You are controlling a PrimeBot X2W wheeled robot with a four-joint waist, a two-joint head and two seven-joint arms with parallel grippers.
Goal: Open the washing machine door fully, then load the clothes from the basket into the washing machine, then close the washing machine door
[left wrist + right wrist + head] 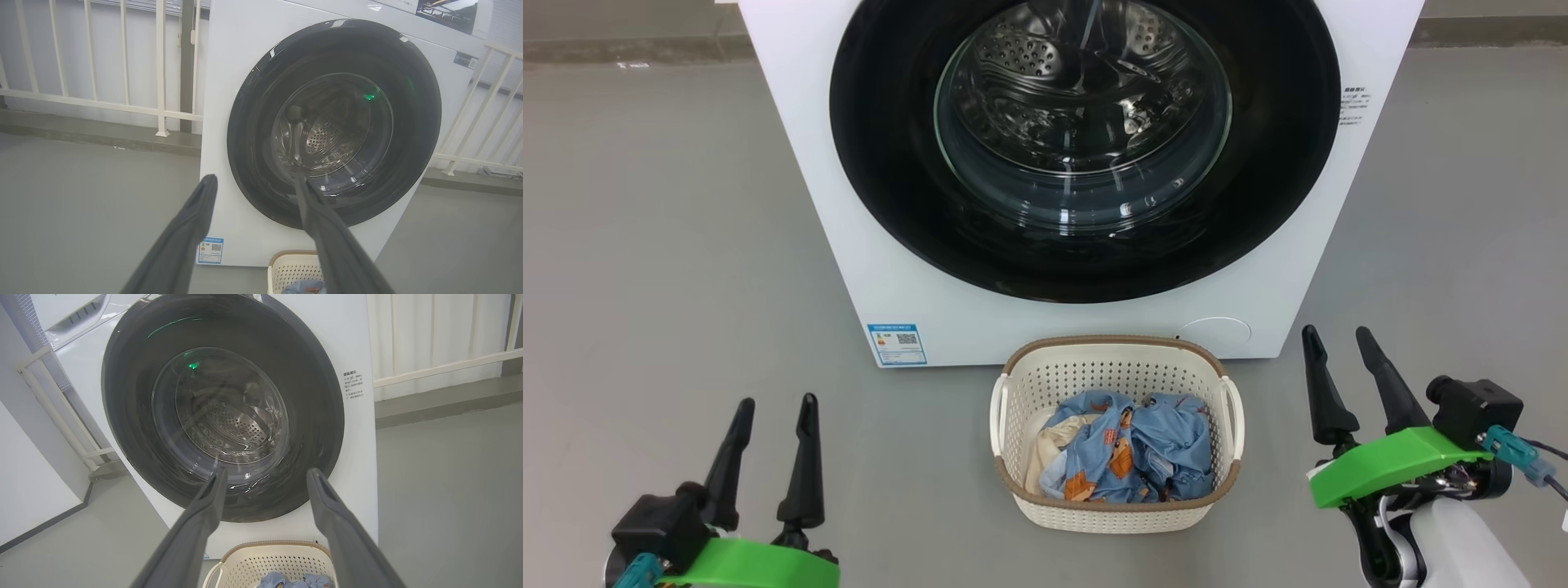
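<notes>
Head view: the door (1085,139) sits shut on the washing machine (947,327), so step one is not yet begun. The left end effector (777,400) and right end effector (1335,331) hang low on either side, fingers spread wide, both empty, well apart from the machine. The basket (1115,341) stands on the floor (645,245) just in front of the machine, right under the door, with the clothes (1127,449) bundled inside. That's the worry: an arm reaching for the door's edge crosses above the basket and could shove or tip it.

Left wrist view: glossy black rim, no handle I can make out, so the fingers may slip off. A blue label (210,250) sits low on the machine's front, and a white railing (122,61) runs behind.

Right wrist view: the door's hinge side is unclear, so pulling at the wrong edge achieves nothing. Printed text (353,384) sits beside the door.
</notes>
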